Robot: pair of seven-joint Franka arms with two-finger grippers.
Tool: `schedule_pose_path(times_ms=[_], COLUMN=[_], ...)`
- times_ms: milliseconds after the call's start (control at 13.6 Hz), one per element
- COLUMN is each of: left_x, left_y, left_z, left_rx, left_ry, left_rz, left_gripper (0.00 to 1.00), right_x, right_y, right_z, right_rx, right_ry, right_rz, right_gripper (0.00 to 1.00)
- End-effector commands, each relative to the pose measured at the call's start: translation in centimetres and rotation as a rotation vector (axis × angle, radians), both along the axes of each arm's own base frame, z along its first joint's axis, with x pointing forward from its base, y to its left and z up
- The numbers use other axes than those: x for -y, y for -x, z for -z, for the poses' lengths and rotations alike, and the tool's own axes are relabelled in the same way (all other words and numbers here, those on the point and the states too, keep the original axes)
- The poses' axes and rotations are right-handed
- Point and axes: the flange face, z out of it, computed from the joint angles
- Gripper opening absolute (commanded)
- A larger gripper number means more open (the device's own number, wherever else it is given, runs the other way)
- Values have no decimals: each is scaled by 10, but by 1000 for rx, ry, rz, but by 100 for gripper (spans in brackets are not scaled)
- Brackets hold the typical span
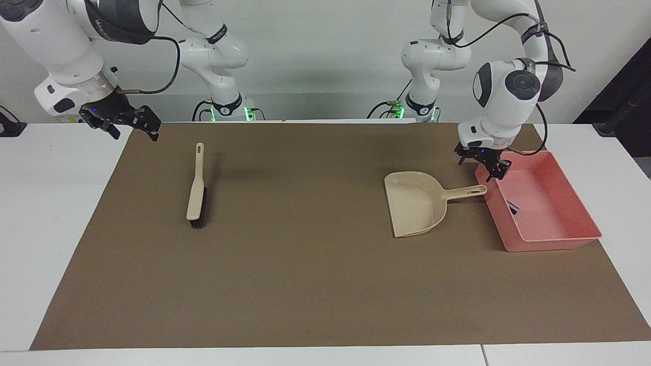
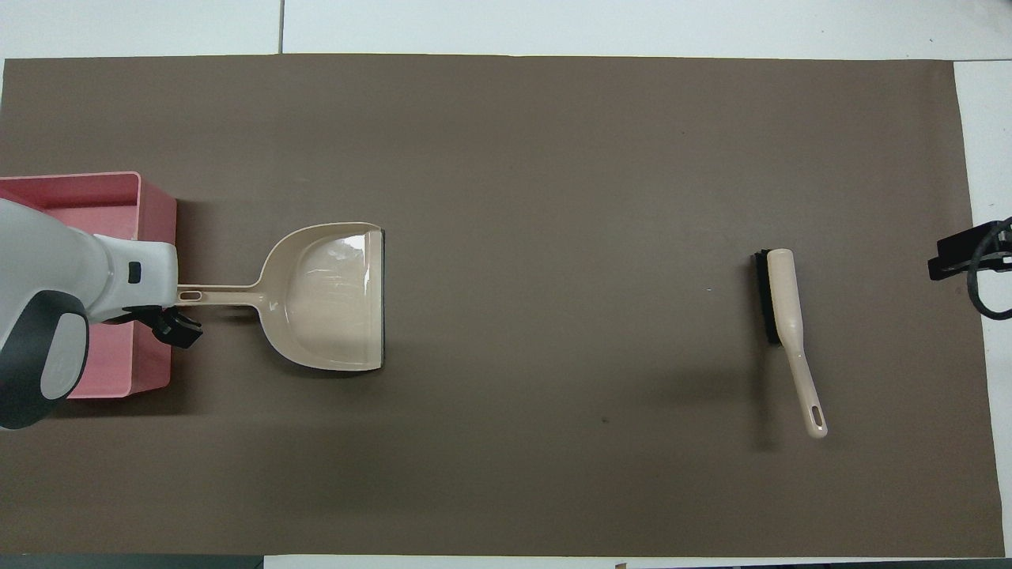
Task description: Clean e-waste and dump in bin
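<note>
The pink bin (image 1: 585, 223) (image 2: 154, 213) stands on the brown mat at the left arm's end of the table. A small black piece of e-waste (image 1: 512, 207) lies inside it by the wall nearest the dustpan. The beige dustpan (image 1: 414, 203) (image 2: 332, 296) lies flat beside the bin, its handle pointing at the bin. My left gripper (image 1: 483, 169) hangs open and empty over the bin's rim and the tip of that handle. My right gripper (image 1: 133, 129) (image 2: 961, 257) is open, empty and raised over the mat's edge at the right arm's end.
A beige hand brush (image 1: 196, 188) (image 2: 783, 304) with black bristles lies on the mat near the right arm's end. The brown mat (image 1: 305, 264) covers most of the white table. In the overhead view the left wrist hides much of the bin's inside.
</note>
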Motion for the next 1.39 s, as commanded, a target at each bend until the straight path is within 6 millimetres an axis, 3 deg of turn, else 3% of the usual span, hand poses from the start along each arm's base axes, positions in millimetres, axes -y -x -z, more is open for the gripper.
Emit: schedule_pose_path(times_ms=[0,220,440,807,1174,1321], left_x=[7,14,11,-15,-45,-45], left_y=[-7,-33,-57,-52,-24,-18], left_z=[-20,-51,-108,-174,-188,-192], left_rx=[80,120,66,61,-41,-50], left_ry=[34,72,149,150,117,115], left_rz=[-364,-453,-515,-558,-615,-615], left_gripper=[98,98,98,98,98,98], right_x=[1,-2,0,0,0,0], right_y=[3,3,3,3,3,3], right_z=[0,0,0,0,0,0], right_rx=[4,2,2,2,2,2], right_ry=[-13,-13,-13,-13,-13,-13], right_rz=[21,15,18,18,18,18], right_gripper=[99,99,99,99,99,99])
